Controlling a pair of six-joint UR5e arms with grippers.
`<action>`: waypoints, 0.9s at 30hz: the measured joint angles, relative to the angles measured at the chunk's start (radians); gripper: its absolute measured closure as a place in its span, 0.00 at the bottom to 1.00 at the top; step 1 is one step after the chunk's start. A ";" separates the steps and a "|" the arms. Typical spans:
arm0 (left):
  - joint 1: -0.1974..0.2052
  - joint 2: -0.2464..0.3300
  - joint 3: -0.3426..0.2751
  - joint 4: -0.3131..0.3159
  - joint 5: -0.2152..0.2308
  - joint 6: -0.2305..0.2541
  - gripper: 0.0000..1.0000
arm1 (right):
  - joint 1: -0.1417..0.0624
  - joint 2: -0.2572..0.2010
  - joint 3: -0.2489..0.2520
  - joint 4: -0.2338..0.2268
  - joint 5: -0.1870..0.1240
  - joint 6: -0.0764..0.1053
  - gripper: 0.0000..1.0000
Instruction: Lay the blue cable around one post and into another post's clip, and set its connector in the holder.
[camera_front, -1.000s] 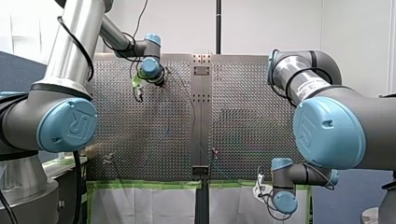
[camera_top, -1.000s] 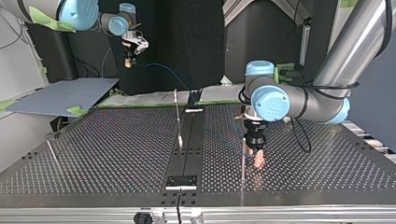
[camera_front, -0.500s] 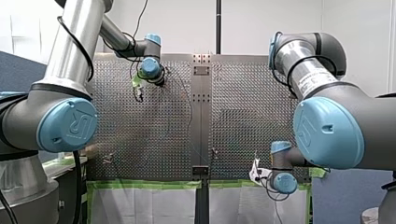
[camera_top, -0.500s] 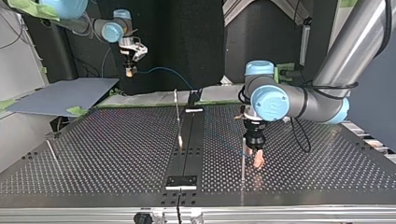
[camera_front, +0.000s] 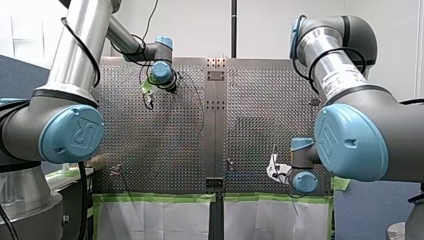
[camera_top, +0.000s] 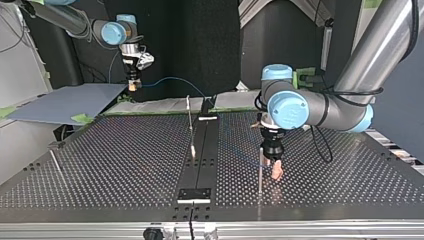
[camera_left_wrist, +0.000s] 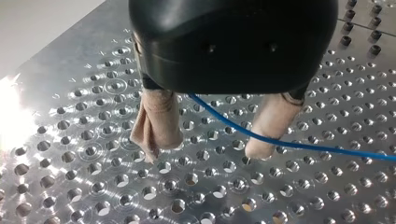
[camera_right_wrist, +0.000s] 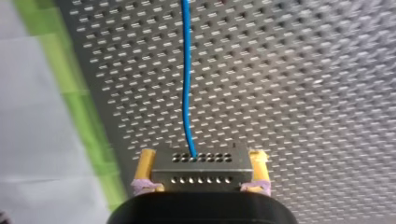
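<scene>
**Top view, read from the near edge of the table outward.**

At the near edge of the perforated table (camera_top: 100, 170), a small black block (camera_top: 194, 194) sits on the dark centre strip (camera_top: 201, 150). Just beyond it, toward the view's right, a thin upright post (camera_top: 259, 181) stands just beside my left gripper (camera_top: 274, 170), which points down at the table.

The left wrist view shows this gripper's two beige-padded fingers (camera_left_wrist: 158, 119) spread apart, with their tips close above the holes. The blue cable (camera_left_wrist: 322, 149) passes through the gap between them and crosses in front of one finger; the pads are not closed on it. In the top view a faint stretch of cable lies over the table between this gripper and the centre strip.

Farther back, near the table's middle, a second thin post (camera_top: 189, 117) rises beside the strip, and a short rod (camera_top: 55, 161) leans at the view's left. At the far edge a black bracket (camera_top: 207, 106) stands on the strip, with green tape (camera_top: 80, 118) and a grey sheet (camera_top: 60, 102) beyond.

Farthest, my right gripper (camera_top: 133, 85) is held in the air near the table's far edge, and the cable arcs from it toward the table's middle. The right wrist view shows its yellow-padded fingers pressed against both ends of a grey connector (camera_right_wrist: 201, 173) with two rows of holes. The cable leads out of the connector and away over the table.
</scene>
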 joint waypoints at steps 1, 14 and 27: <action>0.000 0.000 0.000 0.000 -0.001 -0.001 0.00 | 0.000 -0.007 0.004 -0.007 0.000 -0.001 0.99; -0.004 0.000 0.000 -0.006 -0.033 -0.036 0.00 | -0.005 -0.117 0.025 -0.089 -0.006 -0.010 0.99; 0.000 0.000 0.000 -0.035 -0.052 -0.141 0.00 | -0.005 -0.224 0.025 -0.083 -0.007 -0.016 0.99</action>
